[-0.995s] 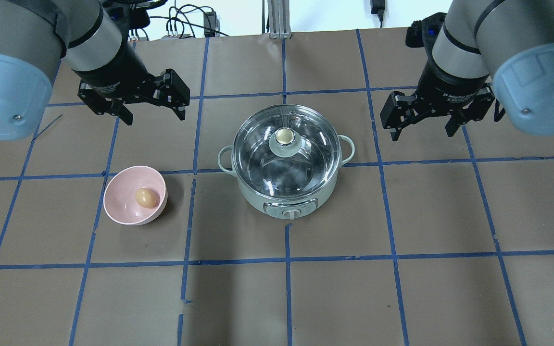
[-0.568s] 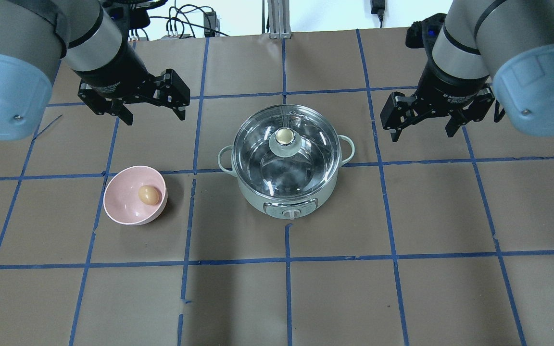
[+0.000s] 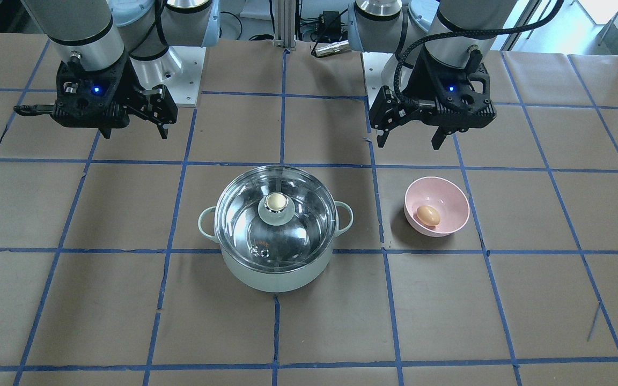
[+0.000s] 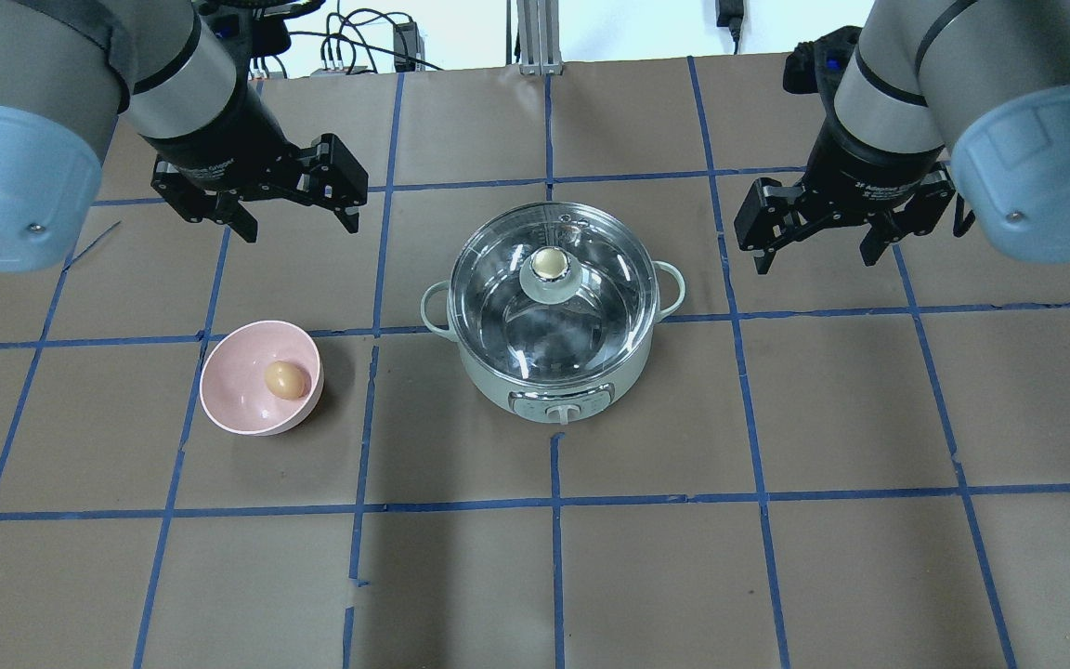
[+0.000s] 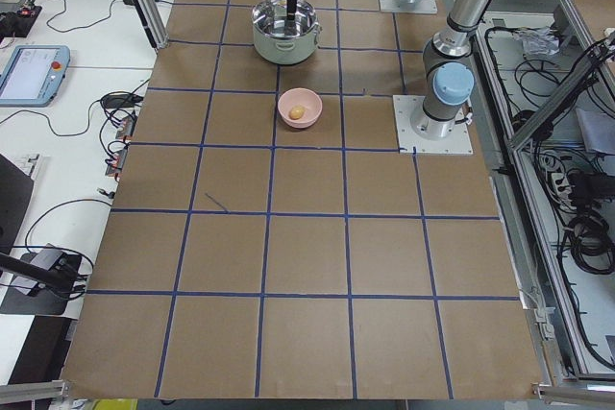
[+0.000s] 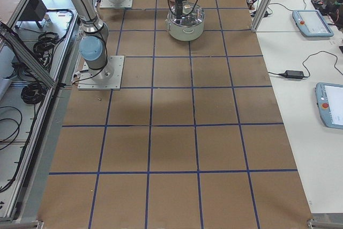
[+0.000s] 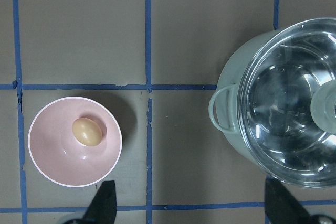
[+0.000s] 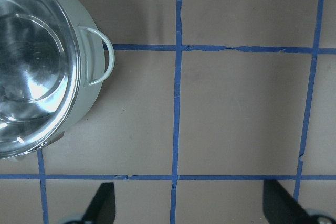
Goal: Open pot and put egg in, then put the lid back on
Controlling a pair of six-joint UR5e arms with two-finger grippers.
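The mint-green pot stands mid-table with the glass lid on it, its beige-capped knob upright. The tan egg lies in a pink bowl left of the pot. My left gripper is open and empty, high above the table behind the bowl. My right gripper is open and empty, high and to the right of the pot. The left wrist view shows the egg and the pot below. The right wrist view shows the pot's side handle.
The table is brown paper with a grid of blue tape. The pot has a control dial on its near side. Cables and a metal post lie beyond the far edge.
The egg has rocked slightly to the right inside the pink bowl. Both arms stay as they were.
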